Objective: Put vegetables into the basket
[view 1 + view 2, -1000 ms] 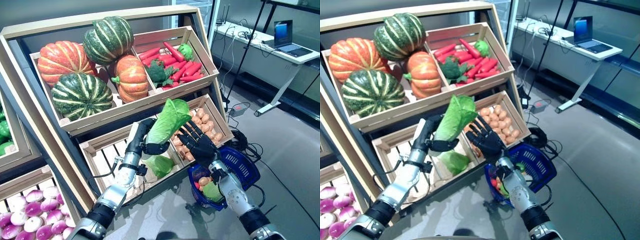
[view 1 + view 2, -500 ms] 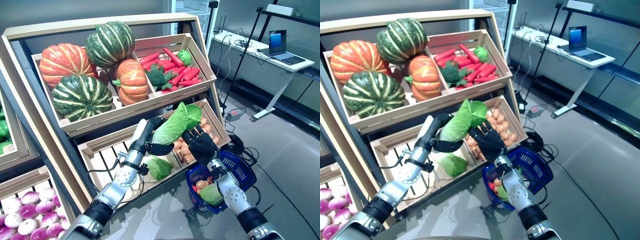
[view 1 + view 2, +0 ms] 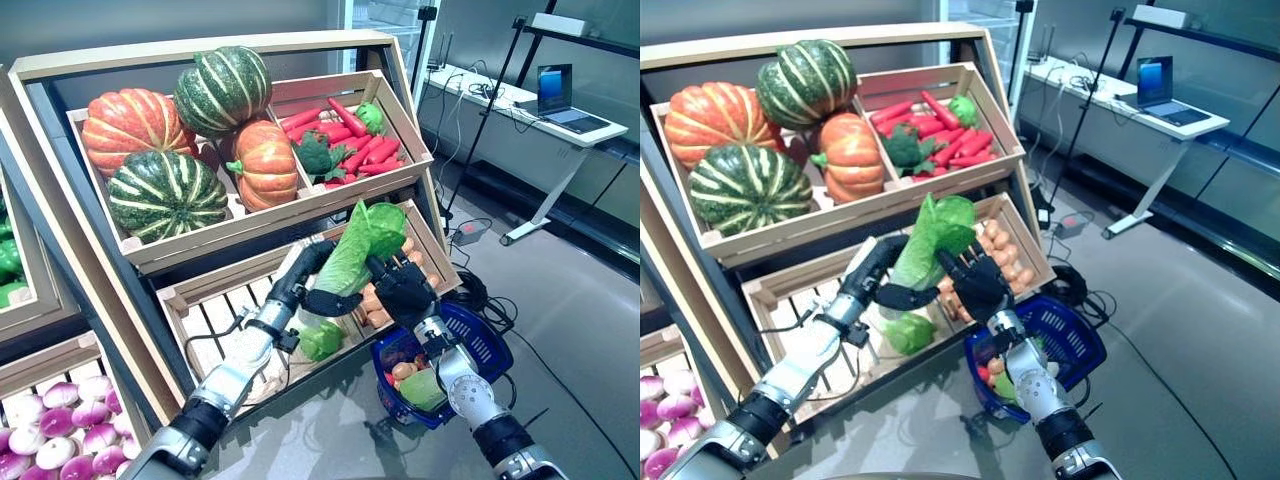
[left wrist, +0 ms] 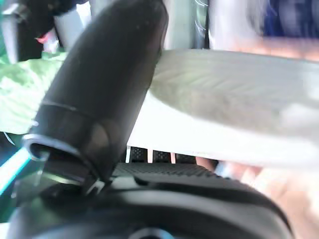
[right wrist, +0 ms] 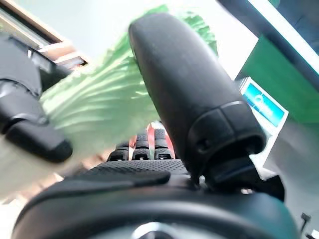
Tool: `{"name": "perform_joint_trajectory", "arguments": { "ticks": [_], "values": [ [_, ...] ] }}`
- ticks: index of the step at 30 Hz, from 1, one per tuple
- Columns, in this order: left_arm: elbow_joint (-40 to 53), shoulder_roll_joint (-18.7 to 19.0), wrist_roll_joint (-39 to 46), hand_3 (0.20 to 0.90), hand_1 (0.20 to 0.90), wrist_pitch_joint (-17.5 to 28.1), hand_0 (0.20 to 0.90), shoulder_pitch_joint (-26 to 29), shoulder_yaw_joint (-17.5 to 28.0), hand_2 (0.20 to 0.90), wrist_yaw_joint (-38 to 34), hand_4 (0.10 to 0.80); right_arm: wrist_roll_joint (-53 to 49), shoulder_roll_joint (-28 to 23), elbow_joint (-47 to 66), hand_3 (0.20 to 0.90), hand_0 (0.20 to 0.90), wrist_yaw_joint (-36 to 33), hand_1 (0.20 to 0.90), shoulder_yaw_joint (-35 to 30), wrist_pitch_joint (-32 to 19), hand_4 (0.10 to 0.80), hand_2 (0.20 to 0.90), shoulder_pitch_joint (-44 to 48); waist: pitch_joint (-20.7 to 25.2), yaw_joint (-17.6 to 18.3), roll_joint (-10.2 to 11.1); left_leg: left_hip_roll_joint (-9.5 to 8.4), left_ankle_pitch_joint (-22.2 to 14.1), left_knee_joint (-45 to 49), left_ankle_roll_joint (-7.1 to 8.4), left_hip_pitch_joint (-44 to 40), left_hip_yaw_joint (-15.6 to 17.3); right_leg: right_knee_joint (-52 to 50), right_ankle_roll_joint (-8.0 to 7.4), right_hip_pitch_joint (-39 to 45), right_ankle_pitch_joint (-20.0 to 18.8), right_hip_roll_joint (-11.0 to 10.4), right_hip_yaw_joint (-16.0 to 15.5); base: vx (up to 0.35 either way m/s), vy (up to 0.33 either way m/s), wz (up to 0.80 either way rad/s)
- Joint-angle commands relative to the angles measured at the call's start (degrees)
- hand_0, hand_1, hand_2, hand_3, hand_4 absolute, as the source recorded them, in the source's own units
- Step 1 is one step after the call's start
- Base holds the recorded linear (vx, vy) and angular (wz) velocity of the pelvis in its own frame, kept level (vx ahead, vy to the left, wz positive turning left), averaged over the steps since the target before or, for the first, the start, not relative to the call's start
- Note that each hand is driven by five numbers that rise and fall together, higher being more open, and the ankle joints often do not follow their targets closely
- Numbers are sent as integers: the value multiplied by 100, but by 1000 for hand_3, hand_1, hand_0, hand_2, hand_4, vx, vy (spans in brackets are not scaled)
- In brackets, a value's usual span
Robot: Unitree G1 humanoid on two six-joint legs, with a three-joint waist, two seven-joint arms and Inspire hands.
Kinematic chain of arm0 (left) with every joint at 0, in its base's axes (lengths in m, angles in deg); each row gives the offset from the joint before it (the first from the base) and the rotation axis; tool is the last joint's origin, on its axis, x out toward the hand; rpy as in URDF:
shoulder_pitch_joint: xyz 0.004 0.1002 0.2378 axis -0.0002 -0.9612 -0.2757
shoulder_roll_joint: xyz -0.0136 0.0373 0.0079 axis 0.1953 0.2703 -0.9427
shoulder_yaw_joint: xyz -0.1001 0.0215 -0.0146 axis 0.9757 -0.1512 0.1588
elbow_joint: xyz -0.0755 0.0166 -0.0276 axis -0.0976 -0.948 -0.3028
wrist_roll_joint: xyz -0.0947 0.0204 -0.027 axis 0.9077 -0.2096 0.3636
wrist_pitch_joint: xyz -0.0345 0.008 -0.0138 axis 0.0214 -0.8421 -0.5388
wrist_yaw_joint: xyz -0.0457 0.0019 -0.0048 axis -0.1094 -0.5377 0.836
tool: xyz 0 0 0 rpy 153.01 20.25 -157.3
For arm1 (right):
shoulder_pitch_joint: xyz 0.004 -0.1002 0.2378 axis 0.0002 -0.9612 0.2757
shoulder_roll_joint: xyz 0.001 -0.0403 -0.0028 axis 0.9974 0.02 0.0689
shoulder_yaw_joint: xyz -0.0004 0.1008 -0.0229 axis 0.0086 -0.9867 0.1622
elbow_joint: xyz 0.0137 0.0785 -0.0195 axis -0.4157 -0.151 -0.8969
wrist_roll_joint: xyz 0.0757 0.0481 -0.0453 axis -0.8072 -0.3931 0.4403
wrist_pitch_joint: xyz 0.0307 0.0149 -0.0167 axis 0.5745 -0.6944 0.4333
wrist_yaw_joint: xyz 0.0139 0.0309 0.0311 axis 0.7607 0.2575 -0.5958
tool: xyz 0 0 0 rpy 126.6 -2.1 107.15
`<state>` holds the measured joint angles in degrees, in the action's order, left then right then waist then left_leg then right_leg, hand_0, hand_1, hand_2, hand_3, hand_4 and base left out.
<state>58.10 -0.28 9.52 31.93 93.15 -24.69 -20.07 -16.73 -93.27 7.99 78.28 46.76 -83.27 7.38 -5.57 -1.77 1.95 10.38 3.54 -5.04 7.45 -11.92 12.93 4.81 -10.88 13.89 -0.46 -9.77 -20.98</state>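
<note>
The cabbage (image 3: 358,252) is held aslant in the air in front of the lower crate (image 3: 425,228), leafy end at 1 o'clock and pale stalk at 7, apparently so that it can be passed across towards the basket (image 3: 482,340), which stands at 4 o'clock from it behind the right forearm. It is kept clear of the potatoes (image 3: 413,262) just behind it. The left hand (image 3: 318,283) is curled round the stalk, thumb pressed on one side and fingers on the other, as the left wrist view confirms. The right hand (image 3: 402,288) is spread, its fingers straight and laid against the leaves from 3 o'clock; a firm grasp by it is not seen. A second green vegetable (image 3: 322,340) is left in the crate at 7 o'clock. Some produce already lies in the basket.
</note>
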Motion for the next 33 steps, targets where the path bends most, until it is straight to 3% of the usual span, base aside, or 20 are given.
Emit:
{"name": "perform_joint_trajectory", "arguments": {
  "ticks": [1,9,14,19,27,33],
  "values": [
    [19,-455,788,300,300,-634,300,535,-907,300,1963,400,-346,506,824,900,900,888,900,-247,-225,800,900,1344,269,37,-76,-57,-413,4,-140,-105,-15,-194,274,-17,55,-58,40,-32,1,-2],
    [-202,-405,818,300,300,-1262,300,471,-977,300,2693,400,-186,198,881,900,900,1003,900,-279,-378,800,900,1665,292,59,-116,-72,-424,4,-153,-84,-5,-152,242,-47,30,-67,72,0,0,0],
    [-256,-331,446,300,300,-1126,300,458,-999,300,2796,400,-76,31,930,900,900,1105,900,-318,-282,800,900,1772,307,45,-116,-81,-437,4,-159,-75,-28,-136,234,-50,33,-64,92,0,0,0],
    [-166,-170,83,300,300,-906,300,541,-1058,300,2691,400,376,-253,813,900,900,1074,900,-232,415,800,900,1816,324,42,-99,-87,-439,4,-164,-67,-44,-116,228,-45,25,-64,96,0,0,0],
    [-28,-14,351,300,300,-749,300,586,-956,300,2528,400,891,-727,504,900,900,1182,900,100,1424,800,900,1605,337,50,-29,-67,-414,4,-148,-54,-31,-101,211,-55,-24,-81,70,0,0,0],
    [71,-6,584,300,300,-568,300,521,-778,300,2397,400,983,-754,233,900,900,1030,900,172,1627,800,900,1371,351,47,4,-35,-396,4,-134,-58,-8,-70,215,-47,-62,-78,59,0,0,0]
  ]
}}
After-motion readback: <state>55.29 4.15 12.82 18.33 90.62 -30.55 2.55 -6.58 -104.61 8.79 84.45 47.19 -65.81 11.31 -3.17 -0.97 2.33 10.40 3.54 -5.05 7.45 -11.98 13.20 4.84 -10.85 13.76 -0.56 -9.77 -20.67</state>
